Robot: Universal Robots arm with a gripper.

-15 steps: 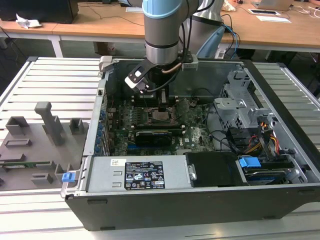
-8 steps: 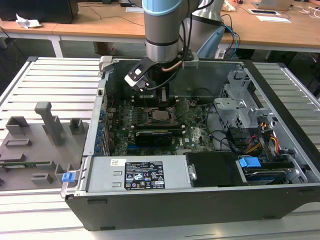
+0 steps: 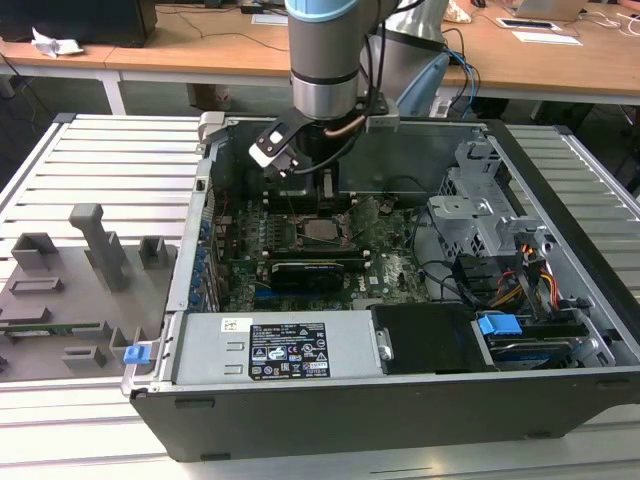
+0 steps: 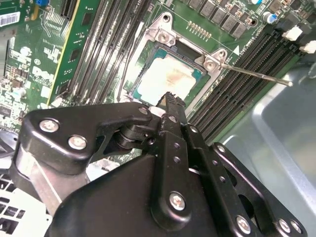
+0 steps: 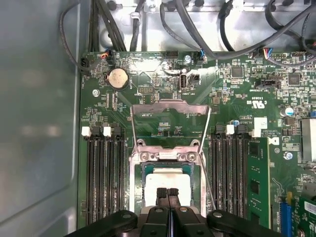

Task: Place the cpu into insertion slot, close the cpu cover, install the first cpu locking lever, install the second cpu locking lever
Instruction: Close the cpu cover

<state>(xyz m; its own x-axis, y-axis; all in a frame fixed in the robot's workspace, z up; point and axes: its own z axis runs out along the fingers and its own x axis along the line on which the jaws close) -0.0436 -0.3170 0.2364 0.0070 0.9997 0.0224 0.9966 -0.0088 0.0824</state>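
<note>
Lying flat in the insertion slot (image 5: 146, 169), cpu (image 5: 165, 178) beneath closed fingers (image 5: 162, 193).

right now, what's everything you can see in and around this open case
cpu: one, silver-grey, seated in the insertion slot
insertion slot: one, grey-rimmed, mid green board
cpu cover: one, silver-grey, swung open off the slot
locking levers: two visible, thin metal rods, beside the slot
memory slots: several, black, flanking the slot
computer case: one, dark grey, open on slatted table
fixtures: several, grey, exterior view's left of case
arm: one, grey and blue, above board
fingers: two, black, shut, over the cpu
</note>
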